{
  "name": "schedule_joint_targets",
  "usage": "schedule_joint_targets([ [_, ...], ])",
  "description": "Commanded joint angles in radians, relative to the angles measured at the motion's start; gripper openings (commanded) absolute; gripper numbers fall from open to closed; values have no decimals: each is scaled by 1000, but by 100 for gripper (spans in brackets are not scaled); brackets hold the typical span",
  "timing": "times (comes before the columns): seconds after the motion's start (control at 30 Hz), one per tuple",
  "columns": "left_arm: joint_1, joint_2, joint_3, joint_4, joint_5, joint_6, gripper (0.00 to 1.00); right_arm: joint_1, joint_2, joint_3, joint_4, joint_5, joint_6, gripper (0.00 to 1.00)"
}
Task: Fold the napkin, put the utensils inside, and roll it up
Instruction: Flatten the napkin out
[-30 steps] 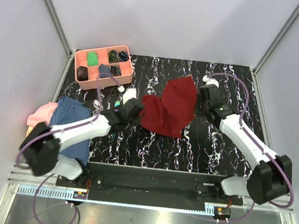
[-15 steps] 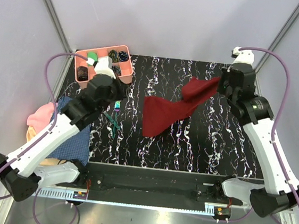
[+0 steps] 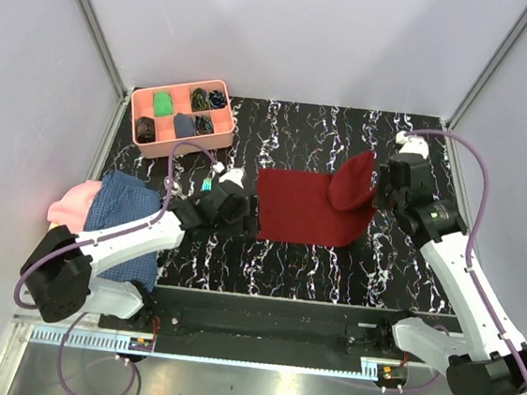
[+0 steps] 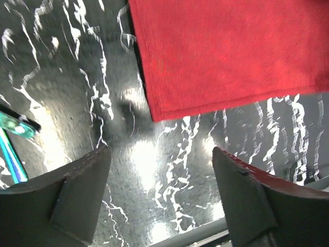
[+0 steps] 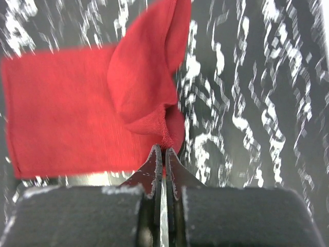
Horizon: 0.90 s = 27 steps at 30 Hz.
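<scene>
Step in hand: the first fold of the napkin (image 3: 305,209), judging by its raised right side; the utensils (image 3: 207,184) are not yet inside.
Napkin: it is lying mostly flat at the middle of the table (image 3: 332,261), its right part rising in a hump toward the right arm.
Right end effector (image 3: 378,186): its fingers are pressing together, pinching the napkin's right edge and holding it above the flat part.
Left end effector (image 3: 243,216): its fingers (image 4: 82,190) are standing spread with only bare table between them, hovering just off the napkin's near left corner.
Utensils: they are lying on the table just beyond the left end effector, apart from the napkin; their number cannot be told.
Doing the fold well: the right arm should be carrying the pinched edge low and straight across to the left edge, so that the two edges meet squarely before release.
Left arm's part: pressing down on the near left corner would likely stop the cloth sliding as the fold is drawn over.
Risk: the hump is already bunching near the grip, so a hurried release may be leaving a creased, skewed fold.
</scene>
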Motion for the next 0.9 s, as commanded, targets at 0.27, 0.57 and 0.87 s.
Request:
schedule_joint_targets([
  [0.27,-19,263,101,103,-63,-77,77,-3,-61,-53,17,-101,58,0],
  [0.57,-53,421,227,0,-155,-51,64,-3,-67,-65,29,-138,52,0],
  [0.87,-100,508,258,-124,-247,-115,57,-3,-69,-64,51,-156,41,0],
])
